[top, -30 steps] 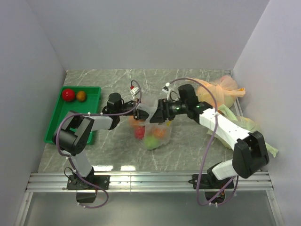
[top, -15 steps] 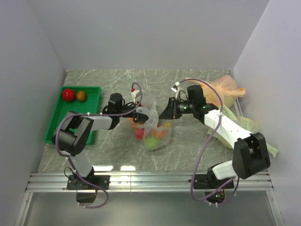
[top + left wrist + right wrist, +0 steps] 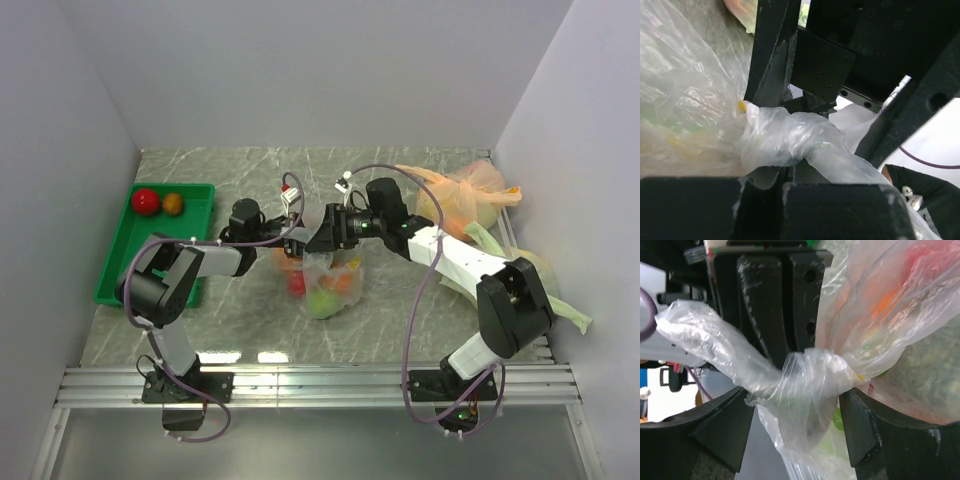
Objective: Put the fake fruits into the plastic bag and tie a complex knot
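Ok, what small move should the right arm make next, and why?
Probably close the right gripper on the knotted neck of the plastic bag: that gripper's jaws stand open on either side of it, while the shut left gripper seems to pinch the plastic just beyond.

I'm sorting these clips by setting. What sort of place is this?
Probably a robot lab test cell, not a home: plain white partition walls box in a marble-patterned table, and an aluminium mounting rail runs along its near edge.

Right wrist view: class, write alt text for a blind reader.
The knotted neck of the plastic bag sits inside the open right gripper. Behind it the shut left gripper grips the bag; red, orange and green fake fruits show inside.
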Controlling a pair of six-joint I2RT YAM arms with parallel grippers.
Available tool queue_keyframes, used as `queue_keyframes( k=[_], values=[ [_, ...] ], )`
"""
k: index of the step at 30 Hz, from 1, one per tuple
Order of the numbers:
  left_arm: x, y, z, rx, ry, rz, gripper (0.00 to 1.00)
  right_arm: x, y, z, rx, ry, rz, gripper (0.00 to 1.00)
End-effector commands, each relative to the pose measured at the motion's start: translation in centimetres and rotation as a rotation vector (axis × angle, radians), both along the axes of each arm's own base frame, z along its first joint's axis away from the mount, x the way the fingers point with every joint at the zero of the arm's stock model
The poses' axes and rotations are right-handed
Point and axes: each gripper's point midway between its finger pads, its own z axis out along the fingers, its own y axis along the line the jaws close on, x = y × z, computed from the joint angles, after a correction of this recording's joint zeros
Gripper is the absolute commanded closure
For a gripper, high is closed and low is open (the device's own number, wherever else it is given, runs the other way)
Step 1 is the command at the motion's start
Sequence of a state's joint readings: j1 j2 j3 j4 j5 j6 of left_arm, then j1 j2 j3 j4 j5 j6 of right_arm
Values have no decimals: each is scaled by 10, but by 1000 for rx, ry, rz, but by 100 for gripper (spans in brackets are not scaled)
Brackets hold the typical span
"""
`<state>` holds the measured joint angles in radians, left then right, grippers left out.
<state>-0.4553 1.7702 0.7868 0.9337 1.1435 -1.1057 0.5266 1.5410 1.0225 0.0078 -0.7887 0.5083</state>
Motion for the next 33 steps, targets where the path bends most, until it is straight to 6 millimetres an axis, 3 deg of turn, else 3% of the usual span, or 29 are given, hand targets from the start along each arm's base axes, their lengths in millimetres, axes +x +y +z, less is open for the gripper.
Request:
queue_keyframes(
  k=[1,7,11,17,20,21,25,26,27,28,30,31,33],
  values=[
    [-15,-7,15,-60,-64,-65,100,20,17,34,42,-135,-31,27],
    [4,-4,9,-23,-78,43,100,6,6,35,-11,-140,-17,27],
    [11,2,1,3,-57,60,99,-6,-19,29,-82,-129,24,22],
    [11,5,-3,23,-75,58,99,-24,-47,26,-75,-76,67,26],
    [11,4,-3,22,-67,57,99,-34,-45,22,-53,-47,104,27],
    [12,4,-3,23,-68,57,100,-36,-43,21,-37,-38,116,33],
    [10,1,-6,28,-61,44,100,-28,-24,24,8,-29,126,39],
    [11,0,-5,28,-60,42,100,-27,-18,16,-7,7,135,40],
    [11,0,-6,28,-58,42,99,-24,-11,22,1,-4,150,41],
    [11,-1,-7,32,-52,41,100,-26,-5,21,10,25,170,54],
    [13,-1,-6,34,-57,45,100,-19,2,31,41,-6,158,68],
    [13,-2,-7,35,-56,46,100,-18,5,37,50,-23,157,81],
    [13,-3,-9,33,-40,50,100,-13,11,47,71,-57,152,94]
  ],
)
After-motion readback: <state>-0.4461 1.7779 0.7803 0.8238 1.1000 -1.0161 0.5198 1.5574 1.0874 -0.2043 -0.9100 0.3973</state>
